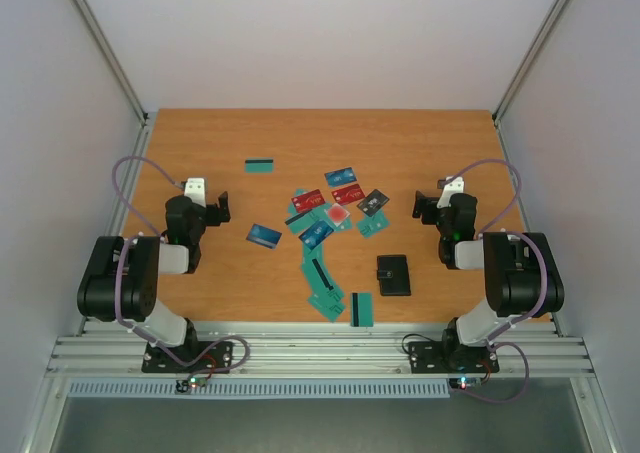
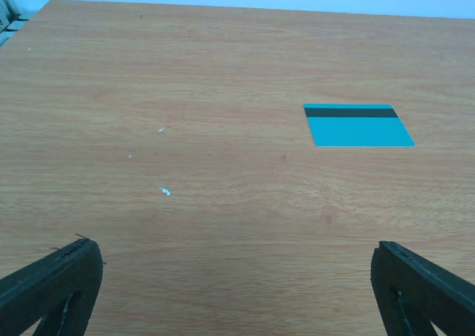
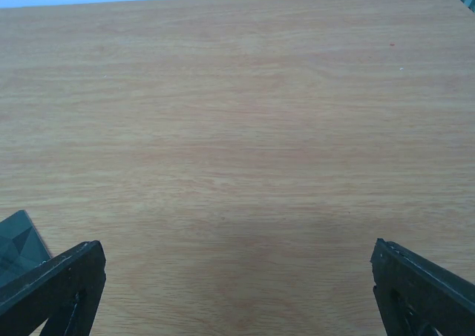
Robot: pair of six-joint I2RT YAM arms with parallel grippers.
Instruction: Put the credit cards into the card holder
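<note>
The arm bases point(image 1: 195, 355) sit bolted on a metal rail point(image 1: 320, 348) at the near edge, both arms folded back, well apart from the holder point(image 1: 393, 275). The left gripper point(image 1: 221, 209) hangs far to the holder's left, its jaws wide apart with nothing between them. The right gripper point(image 1: 421, 205) hangs just beyond the holder, jaws also spread and empty. The holder lies flat on the table point(image 1: 200, 143) and looks folded shut. The cards point(image 1: 325, 223) spread in a loose chain to its left and beyond it: a striped card point(image 1: 361, 308) just left of it toward the rail, a blue card point(image 1: 264, 236) farther left, a lone card point(image 1: 260, 165) far beyond and left. Likely trouble: the cards are thin and flat on smooth wood, so the jaws may skid over an edge or shove a card instead of lifting it. Where cards overlap, a pinch could take two or scatter neighbours. The striped card lies close to the table's near edge and could be pushed off. The holder seems light and, if shut, needs one arm to pin it open, or it will slide. A dark grey card point(image 1: 373, 203) beyond it could be mistaken for it. The table is orange-brown wood grain, with small white specks point(image 2: 164, 192) in the left wrist view. White walls point(image 1: 320, 43) and slanted metal posts point(image 1: 105, 53) close it in on three sides.
</note>
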